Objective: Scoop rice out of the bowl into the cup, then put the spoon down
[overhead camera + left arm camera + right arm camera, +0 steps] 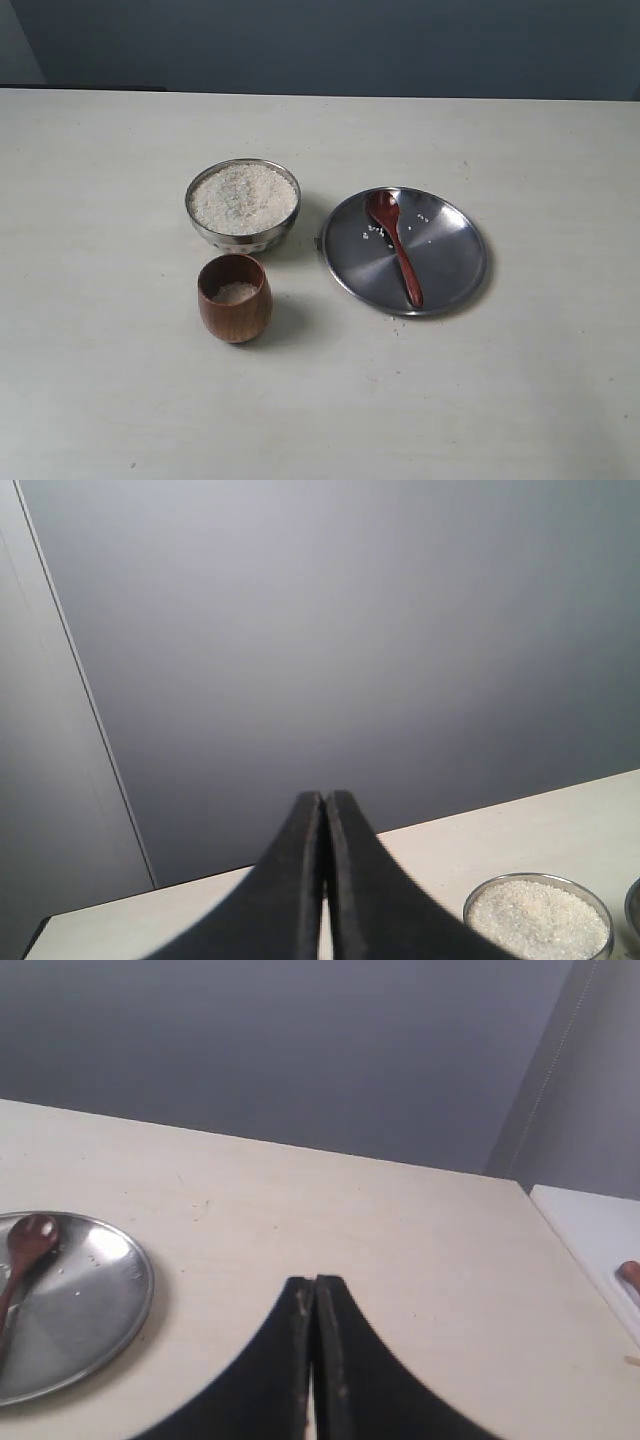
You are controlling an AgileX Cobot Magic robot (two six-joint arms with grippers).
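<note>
The steel bowl (243, 206) sits left of centre, heaped with white rice (243, 198); its rim and rice (538, 920) also show in the left wrist view. Just in front of it stands the brown wooden cup (235, 298), a little rice (236, 292) in its bottom. The dark reddish spoon (396, 245) lies on the flat steel plate (455, 265) to the right, head toward the back, also seen as the spoon (22, 1255) on the plate (90, 1310). Neither arm shows in the exterior view. My left gripper (324, 798) and right gripper (314, 1282) are shut, holding nothing.
A few loose grains (372, 233) lie on the plate around the spoon's head. A white board (590, 1235) with a reddish object (630, 1276) lies at the table's right end. A dark wall runs behind the table.
</note>
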